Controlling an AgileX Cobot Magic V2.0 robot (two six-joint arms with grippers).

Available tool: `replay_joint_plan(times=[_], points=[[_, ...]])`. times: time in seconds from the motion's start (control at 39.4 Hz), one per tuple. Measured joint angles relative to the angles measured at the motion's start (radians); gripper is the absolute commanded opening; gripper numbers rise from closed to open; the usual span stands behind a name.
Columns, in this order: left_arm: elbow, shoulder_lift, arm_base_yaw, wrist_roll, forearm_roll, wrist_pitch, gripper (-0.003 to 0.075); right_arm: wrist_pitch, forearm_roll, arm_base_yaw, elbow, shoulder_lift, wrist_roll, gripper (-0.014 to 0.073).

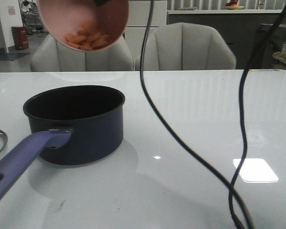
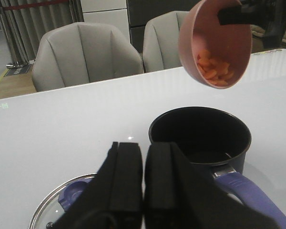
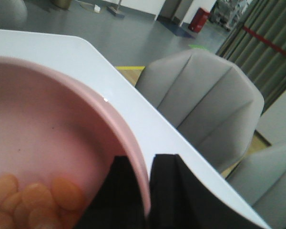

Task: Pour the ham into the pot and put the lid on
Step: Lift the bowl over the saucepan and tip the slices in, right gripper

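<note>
A pink bowl (image 1: 81, 21) hangs tilted in the air above the dark navy pot (image 1: 76, 121), its mouth turned toward the pot. The orange-pink ham (image 1: 88, 39) has slid to the bowl's low side. My right gripper (image 3: 148, 167) is shut on the bowl's rim (image 3: 133, 157), one finger inside and one outside. The pot's blue-purple handle (image 1: 24, 155) points toward the near left. The glass lid (image 2: 55, 210) lies flat on the table to the left of the pot, partly behind my left gripper (image 2: 144, 162), which is shut and holds nothing. The pot (image 2: 200, 136) looks empty inside.
The white table (image 1: 190, 109) carries the pot and lid at its left. Two black cables (image 1: 181, 138) hang down across the front view's right half. Grey chairs (image 1: 186, 47) stand behind the table's far edge.
</note>
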Motion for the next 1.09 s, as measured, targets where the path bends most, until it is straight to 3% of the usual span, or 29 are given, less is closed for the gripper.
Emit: replay_joint_plan(times=[0.15,0.3,0.53,0.89,1.09], points=[[0.0,0.0,0.0,0.0,0.0,0.0,0.0113,-0.165,0.122,0.046,0.0,0.054,-0.184,0.014],[0.0,0.0,0.0,0.0,0.0,0.0,0.0113,-0.469,0.298,0.079,0.054,0.109,-0.406,0.014],[0.0,0.0,0.0,0.0,0.0,0.002,0.0113,-0.8,0.324,0.092,0.131,0.161,-0.492,0.014],[0.0,0.0,0.0,0.0,0.0,0.002,0.0113,-0.838,0.336,0.093,0.135,0.177,-0.5,0.014],[0.0,0.0,0.0,0.0,-0.001,0.004,0.0113,-0.788,0.492,0.108,0.135,0.169,-0.367,0.014]])
